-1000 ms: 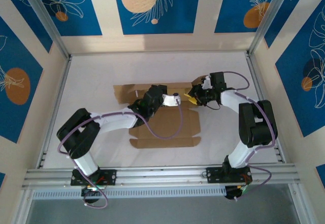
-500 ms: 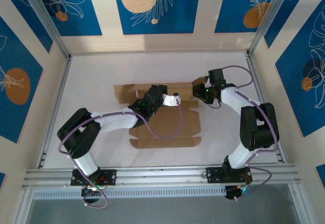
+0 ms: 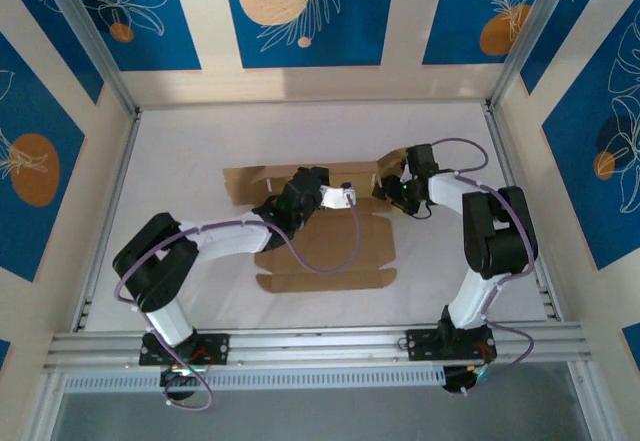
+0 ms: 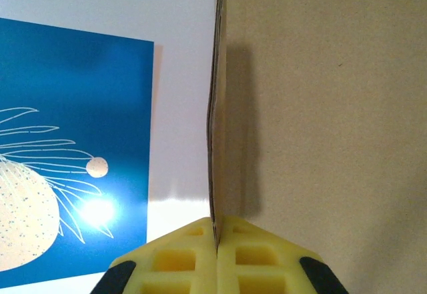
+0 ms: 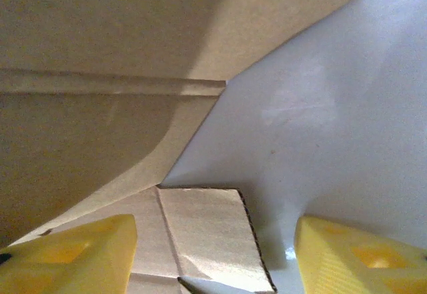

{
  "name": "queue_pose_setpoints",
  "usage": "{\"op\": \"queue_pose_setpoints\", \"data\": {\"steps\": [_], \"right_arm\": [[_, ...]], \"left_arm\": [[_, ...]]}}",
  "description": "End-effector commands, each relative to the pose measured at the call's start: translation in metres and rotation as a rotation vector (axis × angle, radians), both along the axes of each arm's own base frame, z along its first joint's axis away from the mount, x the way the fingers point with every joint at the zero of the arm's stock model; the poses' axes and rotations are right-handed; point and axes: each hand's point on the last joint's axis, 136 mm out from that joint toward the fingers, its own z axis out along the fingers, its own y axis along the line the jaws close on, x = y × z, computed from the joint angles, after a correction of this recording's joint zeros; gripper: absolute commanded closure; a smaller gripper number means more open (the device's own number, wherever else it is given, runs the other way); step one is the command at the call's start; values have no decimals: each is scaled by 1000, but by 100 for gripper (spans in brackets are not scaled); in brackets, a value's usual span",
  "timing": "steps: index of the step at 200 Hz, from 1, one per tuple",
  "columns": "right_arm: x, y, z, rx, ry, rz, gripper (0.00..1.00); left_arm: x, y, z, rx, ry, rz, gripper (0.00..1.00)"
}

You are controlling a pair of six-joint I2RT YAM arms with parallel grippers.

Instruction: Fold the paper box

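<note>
The paper box [image 3: 325, 251] is a brown die-cut cardboard sheet lying mostly flat mid-table, with one back panel [image 4: 320, 107] raised on edge. My left gripper [image 3: 352, 197] is shut on that panel's edge, and in the left wrist view its yellow fingers [image 4: 180, 261] pinch the cardboard edge at the left gripper [image 4: 217, 241]. My right gripper [image 3: 386, 188] is at the sheet's back right corner, open. In the right wrist view a small flap [image 5: 200, 234] lies on the table between the wide-apart yellow fingers [image 5: 67, 251] of the right gripper [image 5: 213, 251], untouched, with a bigger panel [image 5: 100, 54] above it.
The white table [image 3: 450, 141] is walled by blue-and-cream patterned panels [image 3: 300, 11] at the back and sides, with metal frame posts [image 3: 525, 31] at the corners. An aluminium rail [image 3: 320, 341] runs along the near edge by the arm bases.
The right arm has swung its elbow and brought its gripper lower to the sheet's back right corner. The left arm and the held panel have not moved.
</note>
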Motion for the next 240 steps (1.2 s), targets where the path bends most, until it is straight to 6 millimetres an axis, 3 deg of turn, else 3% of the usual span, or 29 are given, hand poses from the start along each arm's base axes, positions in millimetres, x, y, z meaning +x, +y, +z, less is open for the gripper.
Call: {"op": "queue_pose_setpoints", "data": {"steps": [1,103,181,240], "right_arm": [[-7,26,1,118,5,71,37],[-8,49,52,423,-21,71,42],[-19,70,33,428,63,113,44],[-20,58,-8,150,145,64,54]], "left_arm": [[0,-12,-1,-25,16,-3,100],[1,-13,-1,-28,11,10,100],[2,-12,-1,-26,8,15,100],[1,-12,-3,-23,12,12,100]]}}
